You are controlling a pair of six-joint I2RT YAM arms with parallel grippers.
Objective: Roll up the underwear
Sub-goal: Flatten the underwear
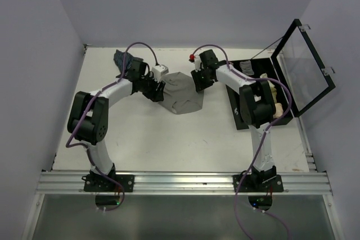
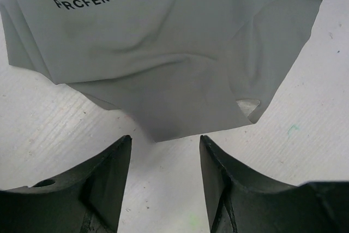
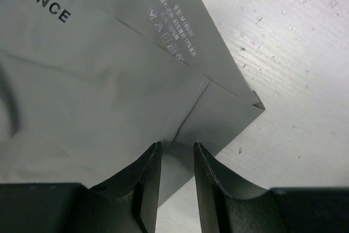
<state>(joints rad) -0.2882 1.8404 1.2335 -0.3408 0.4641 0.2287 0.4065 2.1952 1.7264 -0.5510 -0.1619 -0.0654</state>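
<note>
You see underwear [image 2: 163, 53]: smooth matt grey cloth, softly creased, black print; table [image 2: 43, 124] under it: white, matt, finely ribbed, speckled; fingers [image 2: 103, 189]: matt black plastic; lid [image 1: 306, 68] right of underwear: glossy, clear.

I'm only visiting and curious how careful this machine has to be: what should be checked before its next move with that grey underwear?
1. Underwear lying on the table, between both arms: ok.
2. Left fingers apart, nothing held: ok.
3. Underwear edge between left fingers: not ok, it lies just ahead.
4. Right fingers apart, above the underwear's corner: ok.
5. Right fingers touching the underwear: cannot tell.
6. Underwear smooth: not ok, wrinkled and partly folded.
</note>
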